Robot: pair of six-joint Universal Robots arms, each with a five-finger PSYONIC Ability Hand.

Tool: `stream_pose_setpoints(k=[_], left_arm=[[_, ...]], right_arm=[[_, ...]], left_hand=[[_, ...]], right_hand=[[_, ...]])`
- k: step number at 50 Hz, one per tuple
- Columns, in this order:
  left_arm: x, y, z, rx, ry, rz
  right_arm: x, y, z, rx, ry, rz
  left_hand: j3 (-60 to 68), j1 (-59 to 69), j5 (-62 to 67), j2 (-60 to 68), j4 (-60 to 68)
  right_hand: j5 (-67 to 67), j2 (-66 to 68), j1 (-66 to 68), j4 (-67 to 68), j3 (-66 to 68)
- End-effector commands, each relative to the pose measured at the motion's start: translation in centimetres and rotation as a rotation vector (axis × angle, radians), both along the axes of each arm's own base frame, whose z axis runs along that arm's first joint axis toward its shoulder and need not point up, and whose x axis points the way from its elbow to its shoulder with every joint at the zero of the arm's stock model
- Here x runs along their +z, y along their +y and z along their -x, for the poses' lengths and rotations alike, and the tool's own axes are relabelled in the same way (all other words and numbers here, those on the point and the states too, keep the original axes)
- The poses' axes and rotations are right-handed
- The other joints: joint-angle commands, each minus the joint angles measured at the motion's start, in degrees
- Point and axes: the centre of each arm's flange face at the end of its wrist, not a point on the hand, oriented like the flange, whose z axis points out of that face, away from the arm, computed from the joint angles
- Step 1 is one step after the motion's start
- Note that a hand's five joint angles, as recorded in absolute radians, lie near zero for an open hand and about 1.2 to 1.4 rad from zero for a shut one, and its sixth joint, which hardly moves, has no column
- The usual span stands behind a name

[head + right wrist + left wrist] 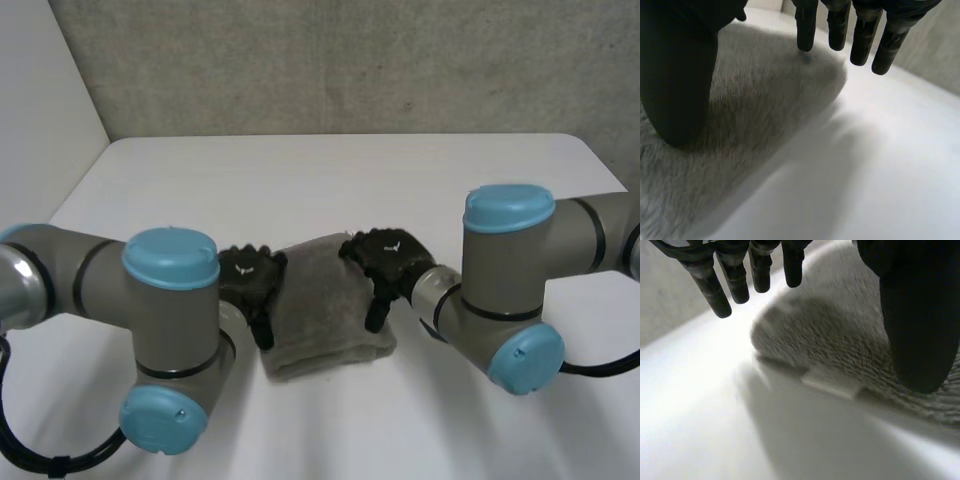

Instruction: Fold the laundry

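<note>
A grey towel (pixel 322 305) lies folded into a small rectangle near the table's front, between the two arms. My left hand (pixel 250 281) is at the towel's left edge, open, fingers straight. In its wrist view the fingers (pixel 715 287) hang above the table past the towel (pixel 840 340), and the thumb (pixel 920 325) hovers over the cloth. My right hand (pixel 388 258) sits at the towel's right edge, open as well. There the thumb (pixel 677 85) hovers over the towel (pixel 755 100) and the fingers (pixel 860 37) stand straight over its edge.
The white table (pixel 330 180) stretches bare behind the towel to a grey wall. A small white label (pixel 832 382) sticks out from the towel's edge under my left hand. Both forearms reach in above the table from the sides.
</note>
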Motion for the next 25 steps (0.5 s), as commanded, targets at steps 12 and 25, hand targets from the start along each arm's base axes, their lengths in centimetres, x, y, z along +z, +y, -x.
stream_pose_setpoints(k=[12, 25], left_arm=[[20.3, -2.2, -4.0, 0.104, 0.259, 0.350], [23.1, -1.7, -6.8, 0.123, 0.420, 0.169]], right_arm=[[22.5, -1.0, 7.8, -0.375, -0.233, 0.497], [23.0, -1.1, 9.5, -0.452, -0.212, 0.385]], left_hand=[[1.3, 1.7, 0.6, 1.3, 1.3], [-0.9, -0.5, -1.6, -0.9, -0.9]], right_hand=[[-3.0, -2.8, -2.1, -3.2, -2.0], [-3.0, -2.8, -2.1, -3.2, -2.0]])
